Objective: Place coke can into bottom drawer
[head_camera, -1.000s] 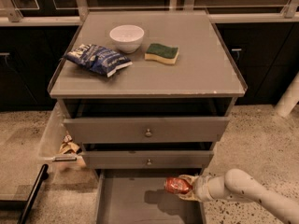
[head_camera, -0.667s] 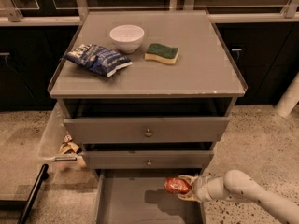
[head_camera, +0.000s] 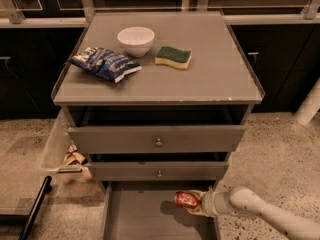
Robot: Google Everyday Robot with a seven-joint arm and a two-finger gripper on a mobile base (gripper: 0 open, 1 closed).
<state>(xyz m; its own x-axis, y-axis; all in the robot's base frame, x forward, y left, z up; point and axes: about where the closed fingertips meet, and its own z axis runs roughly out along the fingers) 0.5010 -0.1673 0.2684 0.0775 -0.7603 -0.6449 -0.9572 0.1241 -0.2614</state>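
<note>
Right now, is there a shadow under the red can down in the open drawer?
In the camera view, yes: the coke can, held by the gripper over the bottom drawer, throws a dark shadow on the drawer floor just beneath it; in the same view the white bowl on top looks brightest, and the gap under the cabinet top is nearly black.

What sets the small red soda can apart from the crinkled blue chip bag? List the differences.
The red coke can is a rigid cylinder; the blue chip bag is a soft, flat pouch. The can is held sideways in the gripper over the open bottom drawer; the bag lies free on the grey cabinet top, beside the white bowl. Both are small packaged goods.
</note>
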